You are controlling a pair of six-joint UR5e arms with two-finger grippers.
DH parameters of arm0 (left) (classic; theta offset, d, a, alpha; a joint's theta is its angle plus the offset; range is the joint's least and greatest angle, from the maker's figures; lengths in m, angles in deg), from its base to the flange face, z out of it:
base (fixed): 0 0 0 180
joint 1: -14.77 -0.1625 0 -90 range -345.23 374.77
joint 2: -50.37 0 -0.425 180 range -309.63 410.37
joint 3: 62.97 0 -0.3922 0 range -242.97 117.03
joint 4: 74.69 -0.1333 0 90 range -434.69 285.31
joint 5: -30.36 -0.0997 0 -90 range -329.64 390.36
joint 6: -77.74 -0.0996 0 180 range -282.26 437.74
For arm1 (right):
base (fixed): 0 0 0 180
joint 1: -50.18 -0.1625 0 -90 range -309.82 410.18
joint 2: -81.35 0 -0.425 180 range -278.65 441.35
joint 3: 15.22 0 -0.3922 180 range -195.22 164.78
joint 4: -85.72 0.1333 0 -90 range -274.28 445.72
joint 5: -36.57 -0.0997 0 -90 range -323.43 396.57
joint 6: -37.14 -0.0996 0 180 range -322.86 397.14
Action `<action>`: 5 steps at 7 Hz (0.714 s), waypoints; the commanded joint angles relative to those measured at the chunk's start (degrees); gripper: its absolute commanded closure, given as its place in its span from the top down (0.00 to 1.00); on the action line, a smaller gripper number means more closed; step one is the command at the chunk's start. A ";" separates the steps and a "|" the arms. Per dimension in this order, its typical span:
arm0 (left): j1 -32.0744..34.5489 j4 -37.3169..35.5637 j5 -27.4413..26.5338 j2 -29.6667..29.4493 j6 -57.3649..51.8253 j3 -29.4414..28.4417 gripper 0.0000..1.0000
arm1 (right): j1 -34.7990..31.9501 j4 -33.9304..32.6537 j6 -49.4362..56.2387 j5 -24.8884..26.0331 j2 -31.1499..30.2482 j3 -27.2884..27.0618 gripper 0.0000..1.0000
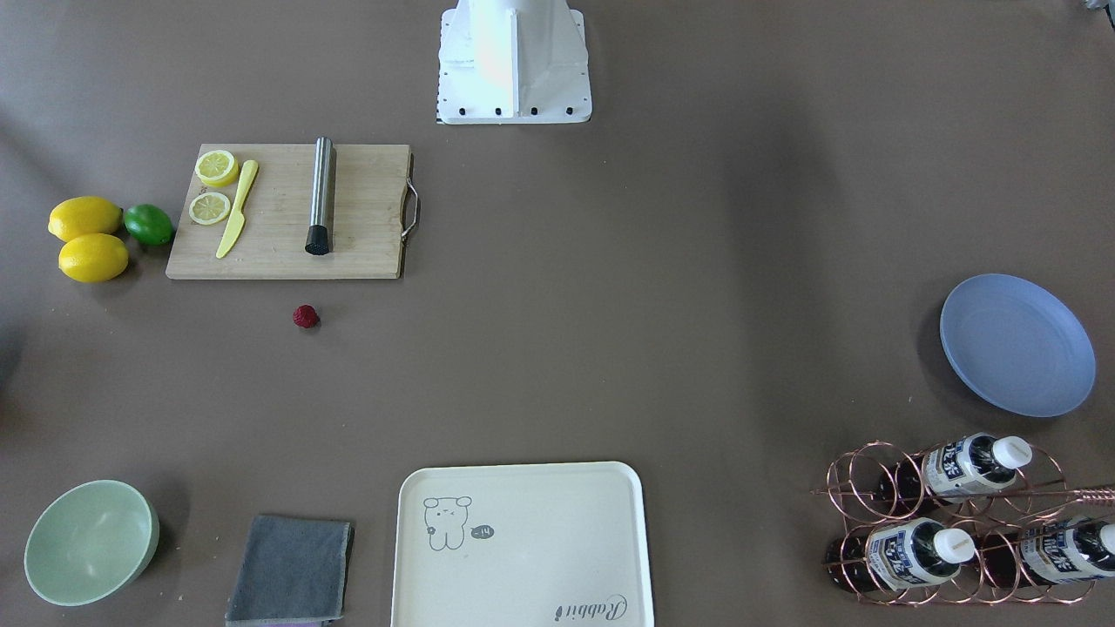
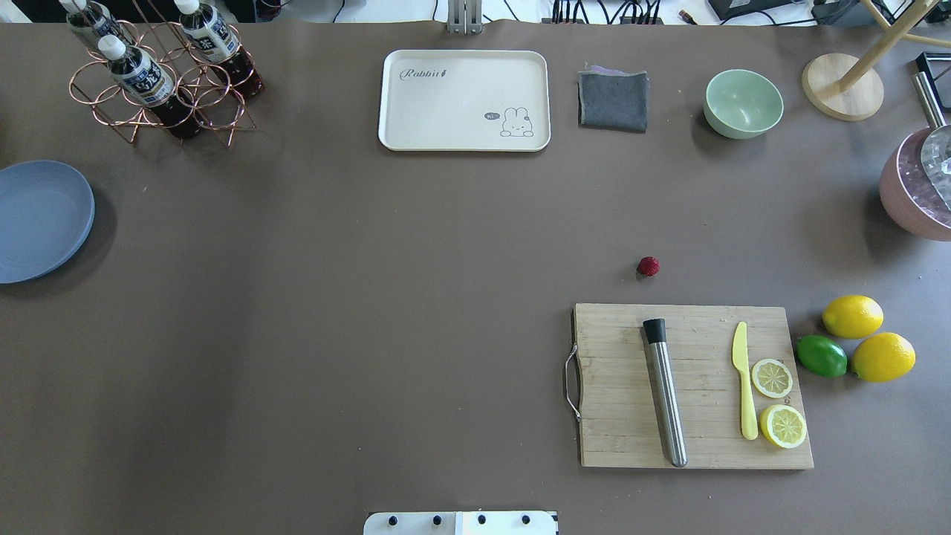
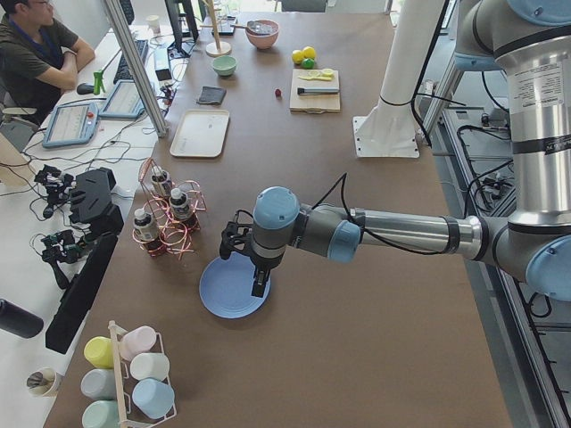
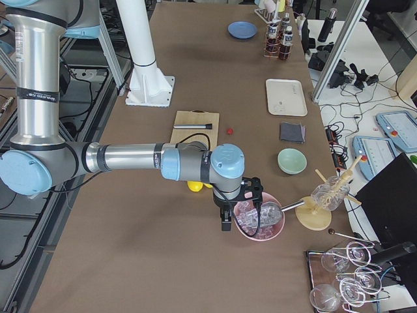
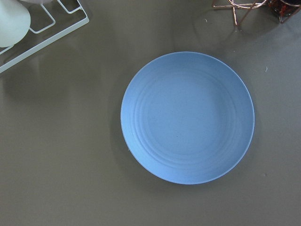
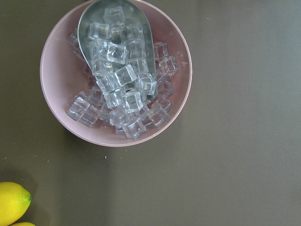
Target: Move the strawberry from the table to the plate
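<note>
**Strawberry on the table, well apart from both sets of jaws**

The tiny dark-red, bumpy strawberry (image 1: 305,316) is seen lying on the wide matte brown-grey table (image 1: 610,348), well apart from the jaws of both grippers. It is placed just beside the long edge of the rectangular wooden cutting board (image 1: 366,218) and is not touching it.

The round matte blue-grey plate (image 5: 187,117) is found straight beneath the jaws of the left gripper (image 3: 258,287), which is held above it and pointed down. Whether those jaws are spread or pressed together cannot be told, since the gripper is shown only from the side.

The right gripper (image 4: 226,223) is held above the table, close to the rim of a round pink bowl (image 6: 54,70). The bowl is filled with clear ice cubes (image 6: 124,75), and a shiny metal scoop (image 6: 91,19) is laid in it. The state of these jaws cannot be told either. A yellow lemon (image 6: 11,202) is seen on the table near that bowl, off to one side of the right jaws.

The strawberry is found on the right gripper's half of the table, far from the plate under the left jaws
</note>
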 commanded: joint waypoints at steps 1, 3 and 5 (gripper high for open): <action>0.00 0.01 0.11 0.03 -0.15 -0.49 0.97 | 0.00 0.03 -0.64 -1.19 0.04 -0.29 1.00; 0.00 0.36 -0.33 0.56 -0.24 -0.75 0.97 | 0.08 0.03 -0.73 -2.25 0.04 -0.82 1.00; 0.00 2.98 -0.51 0.39 -0.24 -2.06 0.98 | 0.17 0.12 -0.72 -2.25 0.21 -1.26 1.00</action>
